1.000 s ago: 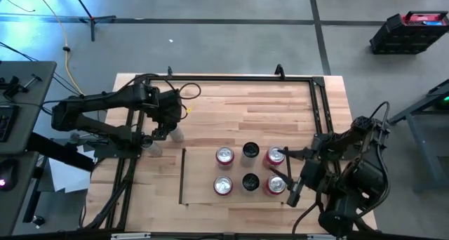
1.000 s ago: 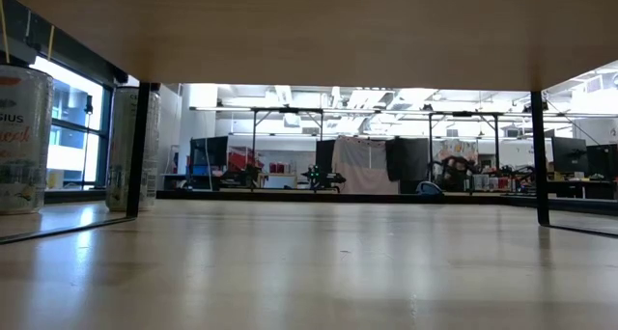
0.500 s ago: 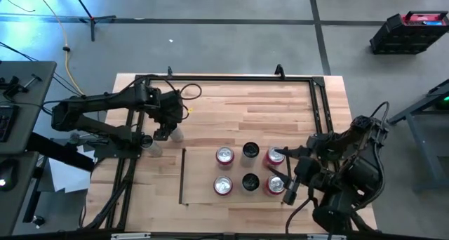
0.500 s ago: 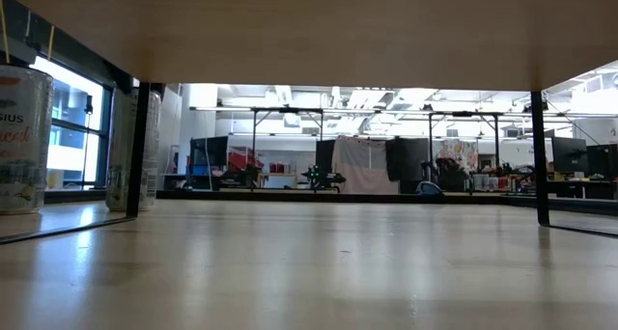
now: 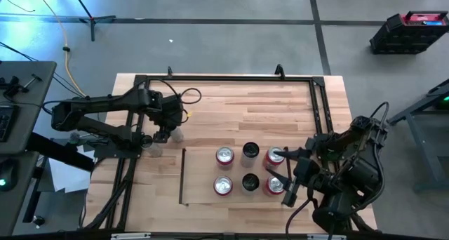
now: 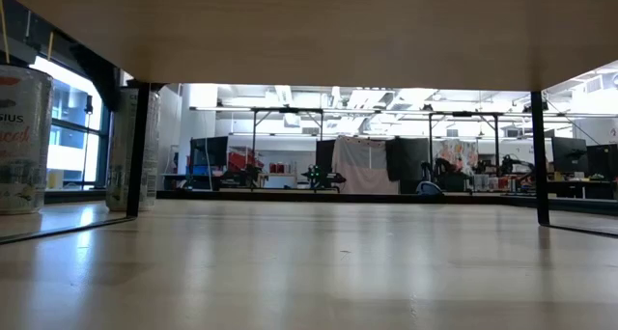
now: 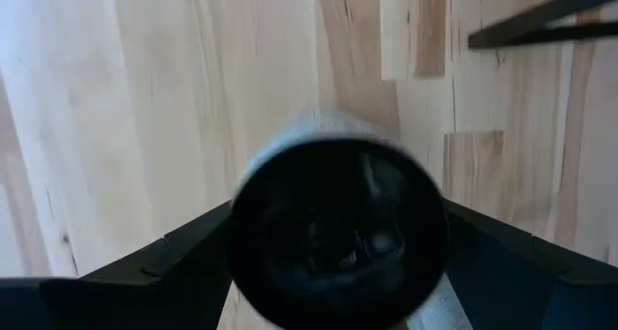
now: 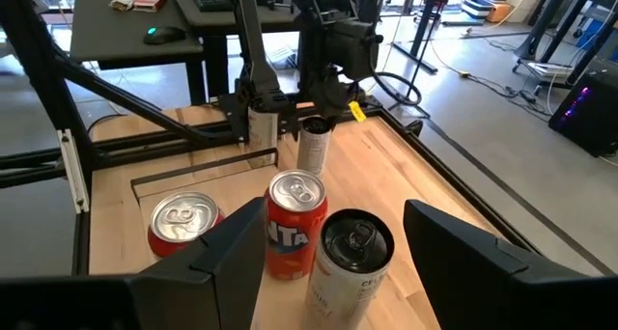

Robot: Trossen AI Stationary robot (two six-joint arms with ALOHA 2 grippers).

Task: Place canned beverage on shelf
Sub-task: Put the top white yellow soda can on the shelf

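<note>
- 6 cans (image 5: 250,168) stood on your shelf (image 5: 200,177).
- Your left gripper (image 5: 167,131) hung spread over a pale can (image 5: 176,133), not squeezing it.
- Your right gripper (image 5: 275,168) waited, parted and empty, beside 2 of the shelf's red cans (image 5: 275,171).

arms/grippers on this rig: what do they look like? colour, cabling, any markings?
Both arms are black, jointed tube links. The left arm has loose black cable looping near its wrist and a small yellow tag there. The right arm is bulkier, with black cable bundles over its joints. The right gripper has flat, angular black fingers. No readable markings.
</note>
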